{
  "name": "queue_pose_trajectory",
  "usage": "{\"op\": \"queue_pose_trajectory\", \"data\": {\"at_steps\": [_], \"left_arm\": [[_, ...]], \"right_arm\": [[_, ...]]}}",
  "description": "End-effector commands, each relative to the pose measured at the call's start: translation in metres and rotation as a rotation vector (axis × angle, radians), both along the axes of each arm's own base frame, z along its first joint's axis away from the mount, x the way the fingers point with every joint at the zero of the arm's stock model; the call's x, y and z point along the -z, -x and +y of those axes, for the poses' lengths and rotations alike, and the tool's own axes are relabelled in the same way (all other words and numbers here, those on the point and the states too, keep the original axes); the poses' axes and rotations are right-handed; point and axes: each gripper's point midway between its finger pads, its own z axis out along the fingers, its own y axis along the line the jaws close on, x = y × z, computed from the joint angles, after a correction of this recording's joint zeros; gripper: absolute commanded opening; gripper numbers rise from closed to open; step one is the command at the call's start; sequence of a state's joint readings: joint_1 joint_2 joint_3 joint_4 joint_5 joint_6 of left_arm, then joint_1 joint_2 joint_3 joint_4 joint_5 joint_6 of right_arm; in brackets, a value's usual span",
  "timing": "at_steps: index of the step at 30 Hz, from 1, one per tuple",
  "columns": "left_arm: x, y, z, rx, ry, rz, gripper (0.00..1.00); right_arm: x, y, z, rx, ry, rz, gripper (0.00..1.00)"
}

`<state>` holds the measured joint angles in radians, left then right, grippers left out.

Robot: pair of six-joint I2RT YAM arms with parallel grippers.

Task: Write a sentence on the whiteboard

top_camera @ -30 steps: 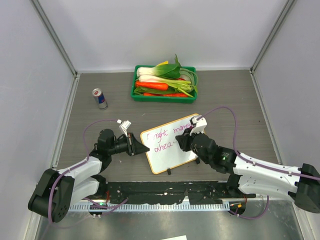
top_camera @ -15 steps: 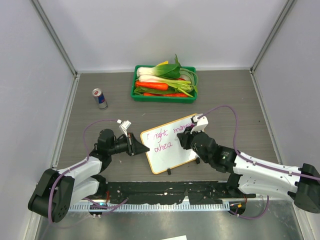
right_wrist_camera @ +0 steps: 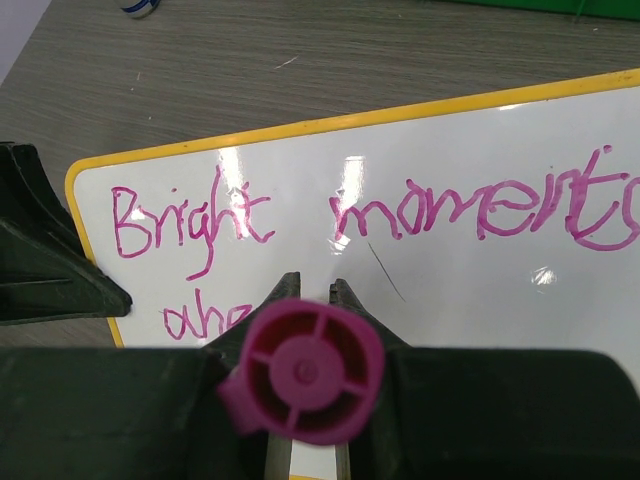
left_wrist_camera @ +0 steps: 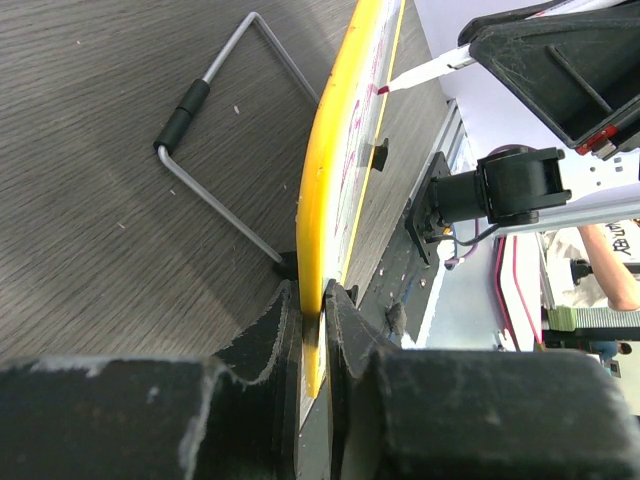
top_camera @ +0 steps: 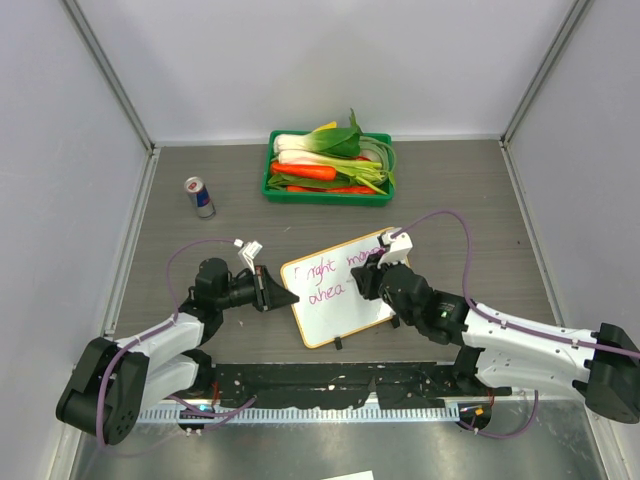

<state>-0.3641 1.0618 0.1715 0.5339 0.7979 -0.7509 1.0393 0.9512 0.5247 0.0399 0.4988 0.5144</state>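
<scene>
I get bright, even light from overhead, with soft, short shadows on the desk [top_camera: 450, 190]. In the right wrist view, small white glare spots sit on the whiteboard [right_wrist_camera: 480, 300]. Closest to each wrist lens, the left hand [left_wrist_camera: 312, 295], right hand [right_wrist_camera: 312, 285] and marker [right_wrist_camera: 303, 372] look blurred.

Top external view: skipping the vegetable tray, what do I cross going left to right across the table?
Drink can → left gripper → whiteboard → right gripper, holding the purple marker.
</scene>
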Motion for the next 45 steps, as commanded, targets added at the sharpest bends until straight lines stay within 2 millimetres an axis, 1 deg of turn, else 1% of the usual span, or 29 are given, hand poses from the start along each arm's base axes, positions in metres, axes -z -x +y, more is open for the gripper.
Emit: {"op": "queue_pose_trajectory", "data": {"at_steps": [1,6,16,26,30,31,45], "left_arm": [[-0.001,-0.004,0.001,-0.004,-0.013,-0.045,0.00],[-0.001,-0.004,0.000,-0.001,-0.013,-0.044,0.00],[-0.001,-0.004,0.001,-0.004,-0.014,-0.043,0.00],[-0.001,-0.005,0.001,-0.005,-0.014,-0.043,0.00],[-0.001,-0.005,0.001,-0.005,-0.014,-0.043,0.00],[-0.001,-0.005,0.001,-0.005,-0.014,-0.043,0.00],[-0.001,-0.004,0.001,-0.004,-0.013,-0.043,0.00]], "right_arm": [[0.002,0.000,0.002,-0.005,-0.007,0.009,0.01],[0.014,0.005,0.001,-0.018,0.006,0.039,0.01],[0.024,0.009,-0.006,-0.015,0.031,0.058,0.01],[0.025,0.010,-0.008,-0.012,0.036,0.054,0.01],[0.028,0.009,-0.010,-0.008,0.045,0.056,0.01],[0.033,0.012,-0.012,-0.011,0.065,0.069,0.01],[0.034,0.012,-0.020,0.013,0.077,0.072,0.01]]}}
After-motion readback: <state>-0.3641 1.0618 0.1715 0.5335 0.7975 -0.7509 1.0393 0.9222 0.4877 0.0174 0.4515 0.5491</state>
